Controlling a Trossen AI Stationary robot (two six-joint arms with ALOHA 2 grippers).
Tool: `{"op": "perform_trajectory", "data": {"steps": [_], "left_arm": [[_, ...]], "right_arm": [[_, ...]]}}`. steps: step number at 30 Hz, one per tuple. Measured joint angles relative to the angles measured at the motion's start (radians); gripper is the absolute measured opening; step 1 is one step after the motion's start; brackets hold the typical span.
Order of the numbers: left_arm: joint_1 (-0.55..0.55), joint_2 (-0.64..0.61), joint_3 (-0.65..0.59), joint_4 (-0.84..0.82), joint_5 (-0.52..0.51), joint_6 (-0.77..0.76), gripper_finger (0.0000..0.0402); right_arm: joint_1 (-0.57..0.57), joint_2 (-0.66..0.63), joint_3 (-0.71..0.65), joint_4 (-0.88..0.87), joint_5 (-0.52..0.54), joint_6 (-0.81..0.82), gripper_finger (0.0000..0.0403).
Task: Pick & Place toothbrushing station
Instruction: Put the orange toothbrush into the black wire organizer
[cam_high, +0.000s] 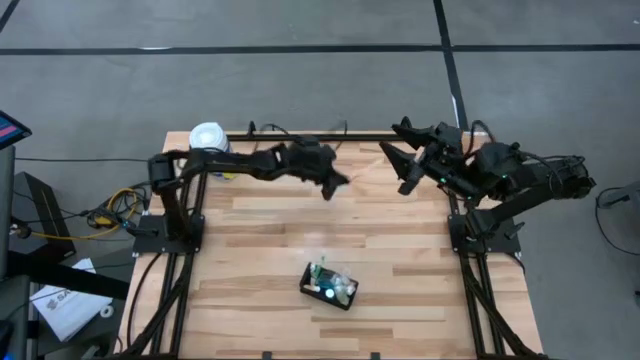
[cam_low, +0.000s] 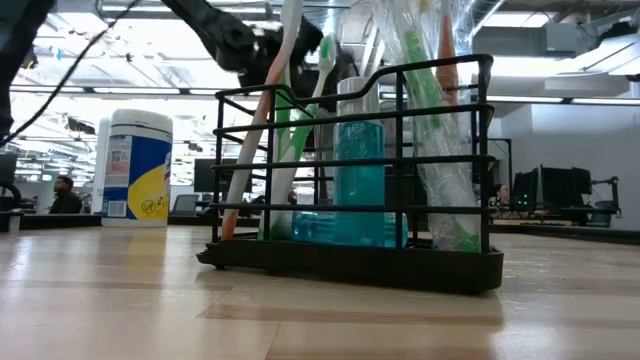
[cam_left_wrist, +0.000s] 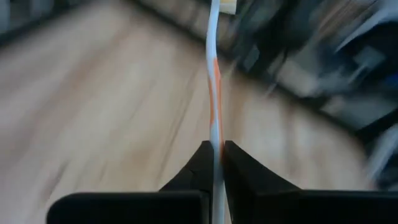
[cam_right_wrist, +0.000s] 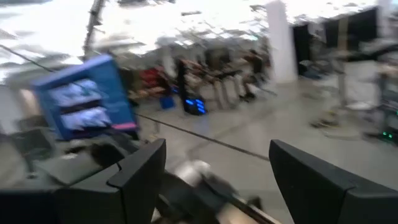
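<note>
Pinching a white-orange toothbrush (cam_left_wrist: 214, 93), left gripper (cam_left_wrist: 215, 149) jaws, right gripper (cam_right_wrist: 214, 165) jaws spread, surroundings blurred.

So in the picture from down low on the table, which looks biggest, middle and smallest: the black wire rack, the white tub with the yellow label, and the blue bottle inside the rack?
1. The black wire rack, though it sits nearest the camera.
2. Unsure: the blue bottle and the white tub look about alike, and the tub stands farther back.

Two matte black jointed arms on black frame posts; the left tool (cam_left_wrist: 216, 163) has wedge-shaped black fingers, the right tool (cam_right_wrist: 214, 177) broad angular ones.
</note>
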Motion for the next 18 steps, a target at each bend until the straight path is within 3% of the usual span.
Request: {"op": "perform_trajectory", "data": {"steps": [5,11,18], "left_arm": [[0.032,-0.134,0.002,0.239,0.033,-0.049,0.0006],[0.069,-0.291,0.003,0.33,-0.062,-0.003,0.0006],[0.093,-0.372,0.004,0.481,-0.078,0.001,0.0006]], "right_arm": [[-0.038,0.001,0.0,-0.081,0.027,0.054,0.0276],[-0.088,0.0,0.001,-0.069,0.009,0.06,0.0276],[-0.182,0.032,0.002,0.04,-0.227,0.12,0.0276]]}}
